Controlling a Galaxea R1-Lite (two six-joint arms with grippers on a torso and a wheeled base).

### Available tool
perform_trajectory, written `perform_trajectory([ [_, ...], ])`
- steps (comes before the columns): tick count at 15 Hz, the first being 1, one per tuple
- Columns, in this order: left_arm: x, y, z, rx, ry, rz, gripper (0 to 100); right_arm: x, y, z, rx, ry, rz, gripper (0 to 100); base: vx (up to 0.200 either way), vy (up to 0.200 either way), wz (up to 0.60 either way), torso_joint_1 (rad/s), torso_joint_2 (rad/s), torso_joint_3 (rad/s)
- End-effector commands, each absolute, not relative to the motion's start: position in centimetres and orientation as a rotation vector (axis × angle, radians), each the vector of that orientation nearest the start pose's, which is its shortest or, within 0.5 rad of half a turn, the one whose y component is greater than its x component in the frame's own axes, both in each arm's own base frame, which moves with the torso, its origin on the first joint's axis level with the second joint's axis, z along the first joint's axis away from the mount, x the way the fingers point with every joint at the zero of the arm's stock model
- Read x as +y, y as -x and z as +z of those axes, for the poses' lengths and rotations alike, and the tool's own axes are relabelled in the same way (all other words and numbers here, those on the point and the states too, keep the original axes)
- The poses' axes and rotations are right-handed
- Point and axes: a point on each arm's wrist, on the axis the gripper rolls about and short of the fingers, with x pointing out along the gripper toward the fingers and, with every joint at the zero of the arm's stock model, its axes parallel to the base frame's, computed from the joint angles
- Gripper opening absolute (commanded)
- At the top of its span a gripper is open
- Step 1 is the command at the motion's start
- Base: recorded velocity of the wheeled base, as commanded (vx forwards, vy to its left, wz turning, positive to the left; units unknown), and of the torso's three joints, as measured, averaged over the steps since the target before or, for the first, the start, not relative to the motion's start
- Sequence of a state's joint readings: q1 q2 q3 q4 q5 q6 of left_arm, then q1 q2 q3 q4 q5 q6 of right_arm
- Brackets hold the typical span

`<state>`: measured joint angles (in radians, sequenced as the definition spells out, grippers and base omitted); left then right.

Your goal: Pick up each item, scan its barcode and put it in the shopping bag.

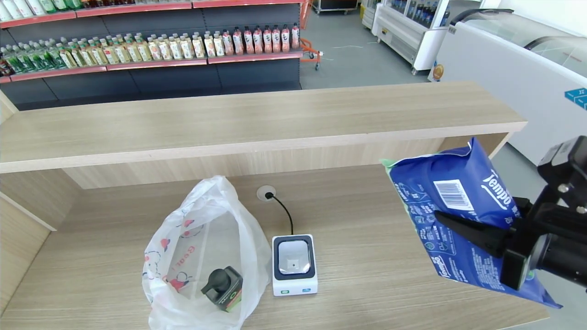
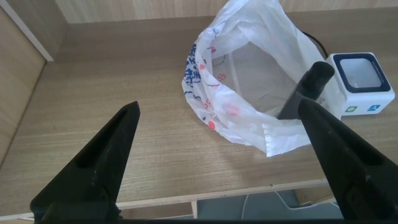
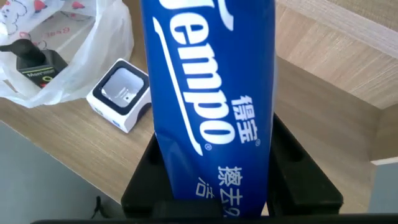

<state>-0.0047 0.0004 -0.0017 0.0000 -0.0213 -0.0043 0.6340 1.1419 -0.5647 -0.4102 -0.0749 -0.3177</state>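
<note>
- Blue tissue pack (image 1: 458,215) hung in the air over the right edge of the wooden worktop (image 1: 367,256), tilted, with its white barcode label (image 1: 453,195) facing up towards the head camera.
- Right gripper (image 1: 463,231) was clenched on the pack, one black finger on each flat side.
- Left gripper (image 2: 219,109) hovered over the worktop's front left part with its jaws spread wide and nothing between them.
- White plastic shopping bag (image 1: 206,238) with cartoon prints stood open near the front edge, left of the middle.
- Inside the bag lay a small black box (image 1: 222,286) with a dark rounded top.
- White barcode scanner (image 1: 294,264) sat just beside the bag on its right, window up, well apart from the pack.
- Its black cable (image 1: 285,211) ran back to a round grommet (image 1: 266,192) near the worktop's rear edge.
</note>
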Motion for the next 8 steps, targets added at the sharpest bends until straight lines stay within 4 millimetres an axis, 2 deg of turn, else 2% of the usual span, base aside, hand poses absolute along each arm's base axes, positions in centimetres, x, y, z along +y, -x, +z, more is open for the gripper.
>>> perform_trajectory([
  [1, -0.04, 2.29, 7.59, -0.001, 0.005, -0.026, 100, 9.69, -13.43, 22.13, 0.079, 0.374, 0.583, 0, 0.000, 0.000, 0.60, 0.007, 0.00, 0.007],
  [8, -0.04, 2.29, 7.59, -0.001, 0.005, -0.026, 100, 9.81, -13.48, 22.13, 0.066, 0.414, 0.595, 0, 0.000, 0.000, 0.60, 0.005, 0.00, 0.005],
])
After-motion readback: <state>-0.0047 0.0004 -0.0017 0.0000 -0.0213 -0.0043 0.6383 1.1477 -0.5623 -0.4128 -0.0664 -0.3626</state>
